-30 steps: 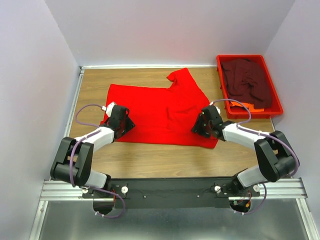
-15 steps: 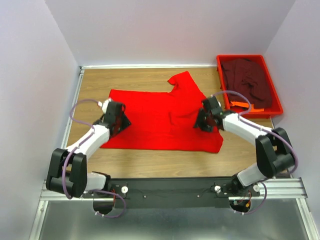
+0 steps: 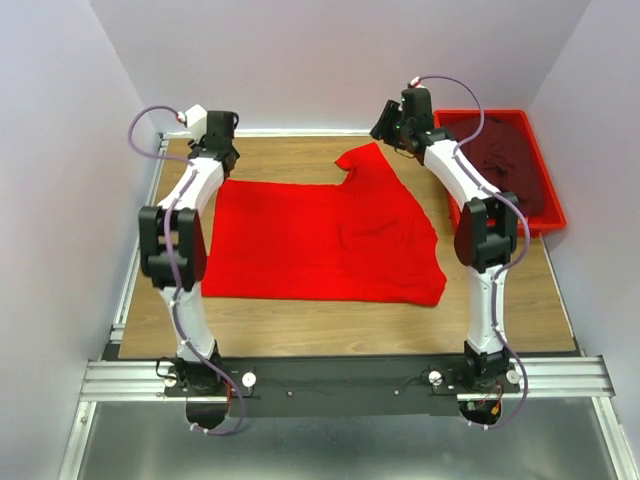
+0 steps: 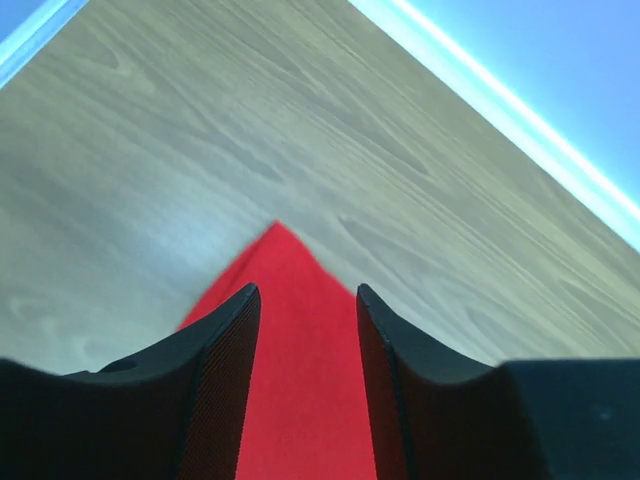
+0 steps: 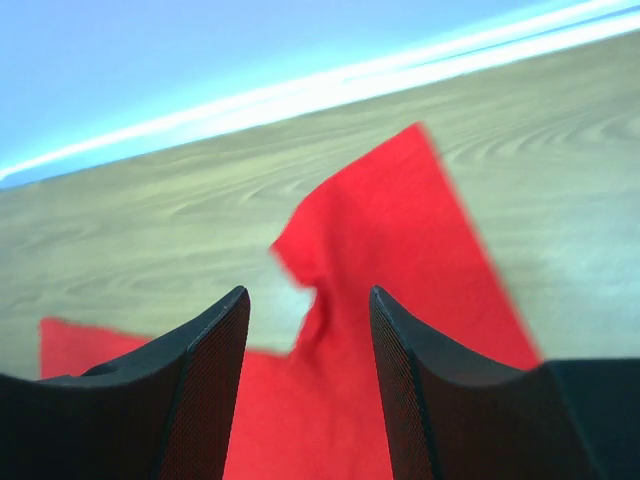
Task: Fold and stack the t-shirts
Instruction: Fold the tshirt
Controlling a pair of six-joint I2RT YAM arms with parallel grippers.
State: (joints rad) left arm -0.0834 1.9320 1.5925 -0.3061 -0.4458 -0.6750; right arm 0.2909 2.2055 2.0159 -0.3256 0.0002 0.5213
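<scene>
- The wooden table (image 3: 330, 325) shows a bare strip of board along its near edge.
- The bright red t-shirt (image 3: 310, 240) lies spread flat across the middle of the table, with one sleeve (image 5: 400, 220) pointing toward the far edge.
- At the right, a red plastic tray (image 3: 540, 229) holds the dark maroon t-shirt (image 3: 515, 165), crumpled.
- The left gripper (image 4: 305, 292) hovers over the red shirt's far left corner, its jaws parted and holding nothing.
- The right gripper (image 5: 308, 290) hangs above the sleeve near the far edge, its jaws likewise apart and empty.
</scene>
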